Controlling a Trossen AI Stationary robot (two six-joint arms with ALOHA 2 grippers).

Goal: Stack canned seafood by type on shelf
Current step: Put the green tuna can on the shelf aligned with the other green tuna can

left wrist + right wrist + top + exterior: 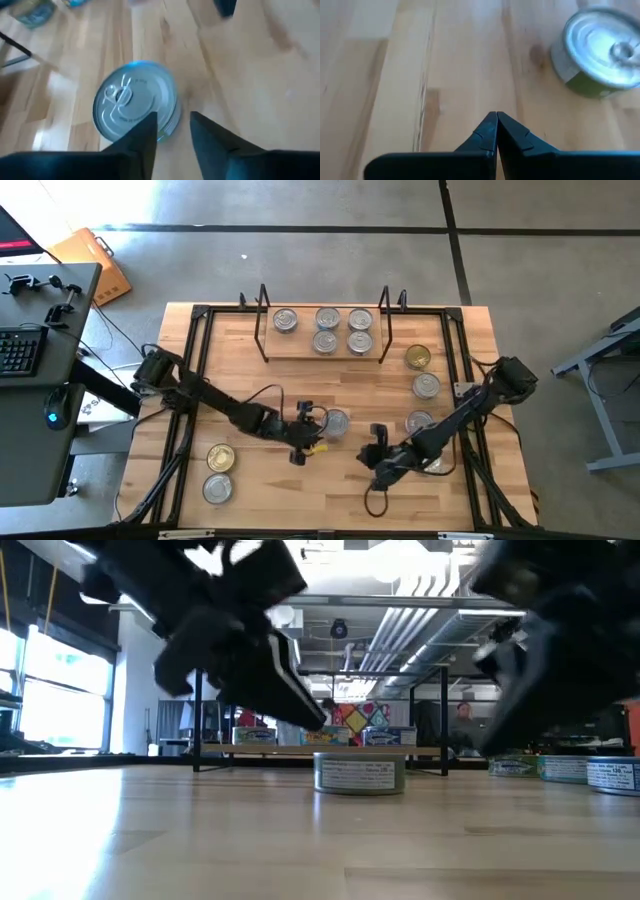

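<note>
Left gripper: at table centre, just left of a silver-topped tin. In its wrist view the fingers stand slightly apart with a narrow gap; one finger overlaps the tin's near rim, the other sits on bare wood beside it. Nothing clamped between them.
Centre tin: upright on the table, pull-tab lid up, green-edged label; in the low view it stands alone in mid-table.
Right gripper: right of centre, near side, over bare wood. Fingers pressed together, tips touching, holding nothing.
Tin near right gripper: silver top, green-banded side, apart from the fingertips, not touched.
Shelf: far side of the table, centred; light-wood board in black wire frame with upright ends.
Tins on shelf: one silver-topped tin at the left; four more in a close two-by-two group to its right.
Right-side tins: gold-topped tin just right of the shelf; silver ones nearer, in a line.
Near-left tins: one gold top, one silver top just nearer.
Room: a person shows far behind the table, in the low view.
</note>
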